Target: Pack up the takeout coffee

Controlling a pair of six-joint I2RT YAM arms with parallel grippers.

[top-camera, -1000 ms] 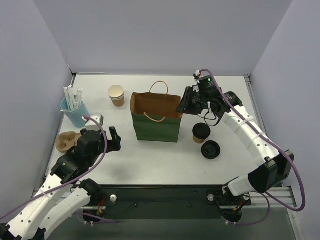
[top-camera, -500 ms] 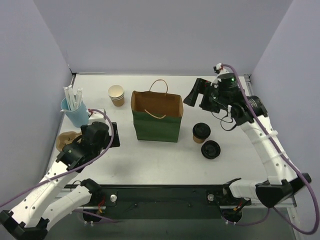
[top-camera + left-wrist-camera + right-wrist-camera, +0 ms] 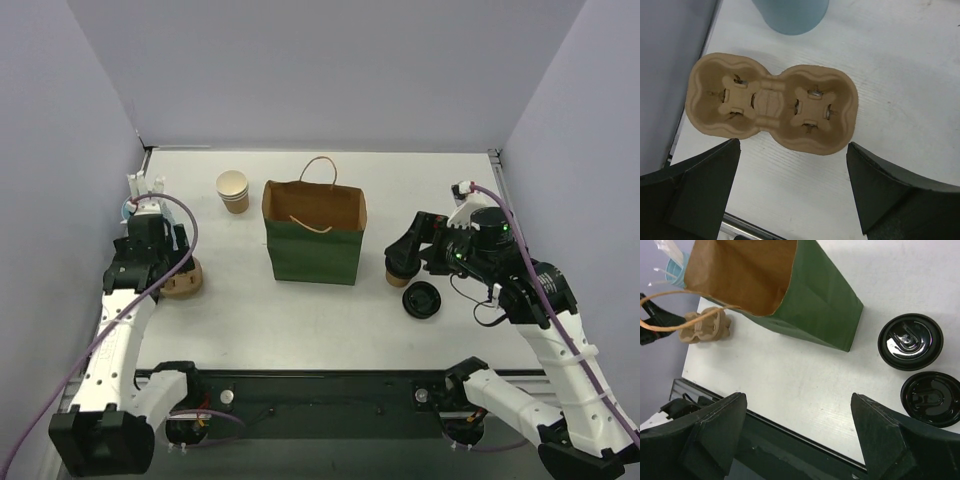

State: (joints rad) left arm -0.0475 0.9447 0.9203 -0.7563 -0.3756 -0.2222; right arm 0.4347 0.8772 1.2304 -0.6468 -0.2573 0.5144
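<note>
the coffee (image 3: 910, 341) is found upright beside the bag (image 3: 825, 305), near a loose lid (image 3: 932, 399). right gripper (image 3: 797, 405) and left gripper (image 3: 792, 160) are spread, empty. it should be straddled squarely, pinched below its rim.

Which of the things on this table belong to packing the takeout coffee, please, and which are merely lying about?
For the job:
- takeout coffee, lidded, standing beside the bag
- green bag, upright and open

Lying about:
- loose black lid
- stack of lidless paper cups
- blue cup
- cardboard cup carrier, empty, though it may yet serve
</note>
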